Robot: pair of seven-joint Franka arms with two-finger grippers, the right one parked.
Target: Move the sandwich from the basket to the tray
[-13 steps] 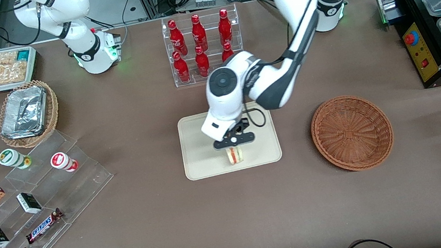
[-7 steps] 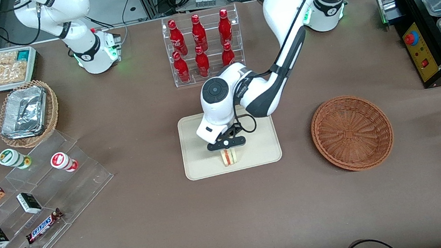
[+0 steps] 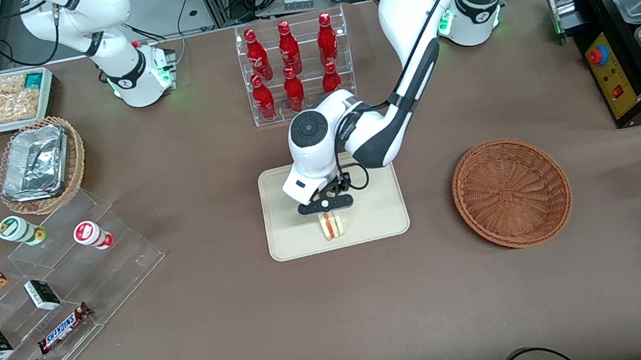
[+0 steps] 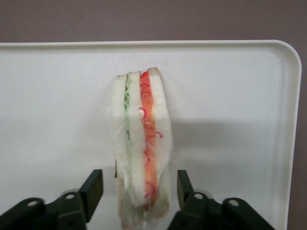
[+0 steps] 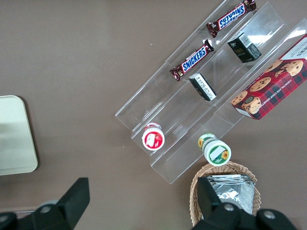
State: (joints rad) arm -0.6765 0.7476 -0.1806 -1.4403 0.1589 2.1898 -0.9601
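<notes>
The sandwich (image 3: 332, 226) stands on its edge on the cream tray (image 3: 291, 241), near the tray rim closest to the front camera. My left gripper (image 3: 325, 205) hangs just above it. In the left wrist view the sandwich (image 4: 141, 143) shows pale bread with a red and a green filling stripe on the tray (image 4: 230, 96). The gripper (image 4: 140, 191) is open there, and its fingers (image 4: 97, 189) flank the sandwich with a small gap on each side. The reddish-brown basket (image 3: 512, 192) sits beside the tray toward the working arm's end, with nothing in it.
A clear rack of red bottles (image 3: 294, 66) stands farther from the camera than the tray. Toward the parked arm's end are acrylic steps with snacks (image 3: 46, 297) and a tan wicker basket of foil containers (image 3: 40, 164). A black food warmer (image 3: 636, 37) is at the working arm's end.
The gripper moved with the sandwich down to the tray. The sandwich now rests on the tray and the fingers stand apart from it.
</notes>
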